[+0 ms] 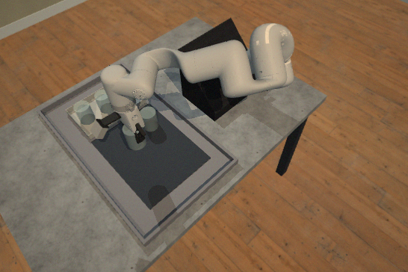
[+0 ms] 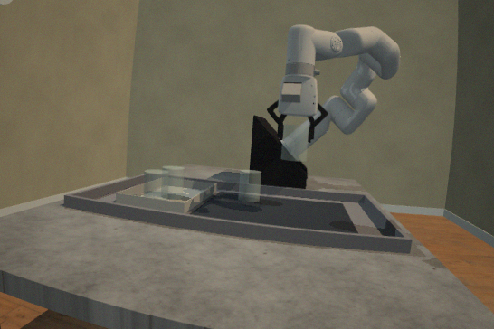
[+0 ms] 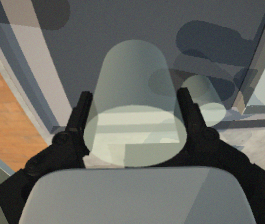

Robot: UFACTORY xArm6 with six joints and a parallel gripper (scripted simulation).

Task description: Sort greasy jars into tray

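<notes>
Going left to right: the shallow cream tray point(image 1: 98, 133) point(image 2: 154, 203) is at the left, with two pale green, see-through glass jars point(image 1: 85, 112) point(image 2: 173, 182) standing in it, one nearer than the other. Just right of the tray there's a third jar, same pale green glass point(image 1: 150, 119) point(image 2: 250, 186) point(image 3: 203, 100), upright on the dark blue-grey drying mat point(image 1: 161, 167) point(image 2: 289, 213) point(image 3: 98, 30).

Further right is the fourth jar, pale green glass too point(image 1: 134, 139) point(image 2: 294, 148) point(image 3: 133, 100). That one's up in the air over the mat, upright, with the black-fingered gripper point(image 1: 130, 134) point(image 2: 296, 140) point(image 3: 135, 102) clamped on its sides. Nothing's touching it from below.

The tray and mat both sit inside a big grey low-walled surround point(image 1: 235, 161) point(image 2: 235, 227) point(image 3: 25, 80) on the grey mottled tabletop point(image 1: 34, 175) point(image 2: 181, 257) point(image 3: 243, 137). On the far side there's a tall black slanted block point(image 1: 213, 111) point(image 2: 267, 153), and the smooth white arm point(image 1: 209, 63) point(image 2: 335, 42) bends in from the far right.
</notes>
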